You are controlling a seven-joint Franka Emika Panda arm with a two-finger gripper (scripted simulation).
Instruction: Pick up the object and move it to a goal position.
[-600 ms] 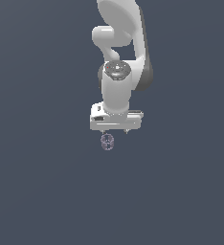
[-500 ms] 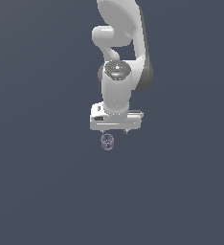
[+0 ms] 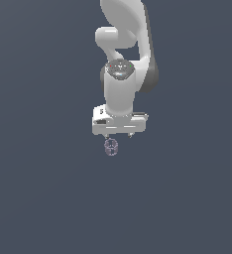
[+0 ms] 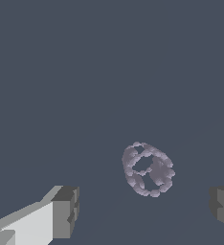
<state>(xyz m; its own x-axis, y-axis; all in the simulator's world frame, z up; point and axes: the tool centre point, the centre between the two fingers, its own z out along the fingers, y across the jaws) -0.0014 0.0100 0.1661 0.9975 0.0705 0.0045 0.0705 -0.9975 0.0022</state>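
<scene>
1. Pale purple-grey, ring-like and openwork, the object [image 3: 111,147] lies on the plain dark floor [image 3: 43,188].
2. White arm [image 3: 122,74] overhead, gripper [image 3: 118,135] pointing down just above it.
3. Wrist view: fingers [image 4: 65,210] spread wide, released, the object [image 4: 148,169] between them, untouched.

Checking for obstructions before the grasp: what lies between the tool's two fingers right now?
In the wrist view, only the purple-grey ring-like object lies between the fingers of the open tool, touching neither; the rest is bare floor.
</scene>
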